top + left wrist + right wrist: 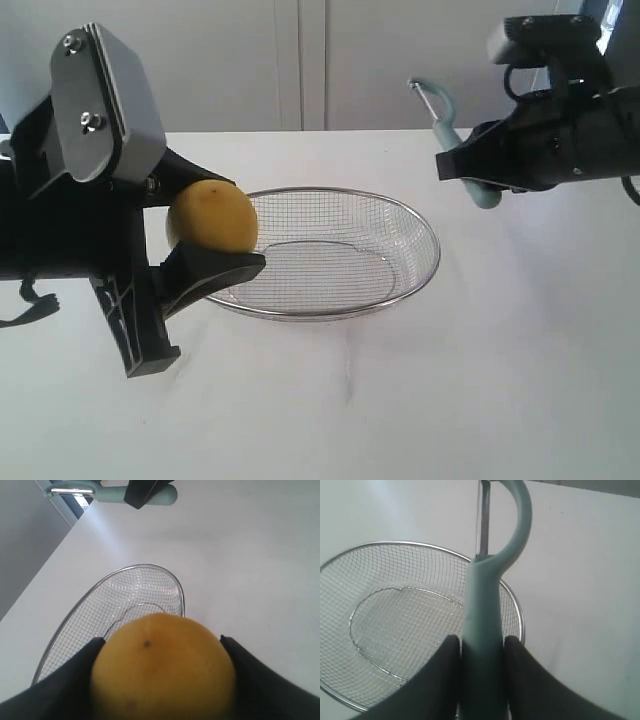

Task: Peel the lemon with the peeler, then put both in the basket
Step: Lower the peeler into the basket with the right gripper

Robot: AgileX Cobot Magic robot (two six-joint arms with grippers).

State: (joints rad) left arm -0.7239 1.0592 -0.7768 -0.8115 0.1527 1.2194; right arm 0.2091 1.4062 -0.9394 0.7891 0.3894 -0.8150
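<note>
Black and bulky at the near left, the left claw (228,222) is clenched on the lemon (212,215), one smooth dark finger above the fruit and one beneath it. The lemon is held clear of the white surface (500,390), at the left edge of the basket (436,240) as the exterior view shows it. Its skin is yellow, rounded and faintly dimpled, with a small dark speck visible in the left wrist view. A grey metal plate with two screws caps that arm.

The basket is a wide, shallow oval of fine silver wire mesh, with a thicker bright rim and a flattened ring at its base. It rests on the matte surface between the two arms.

At the far right, the right claw (465,165) grasps the peeler (443,118) by its pale teal handle, raised above the surface near the basket's right side. The handle is smooth and slim, curving into a loop that carries a narrow metal blade, and the blade end points up and away from the claw.
</note>
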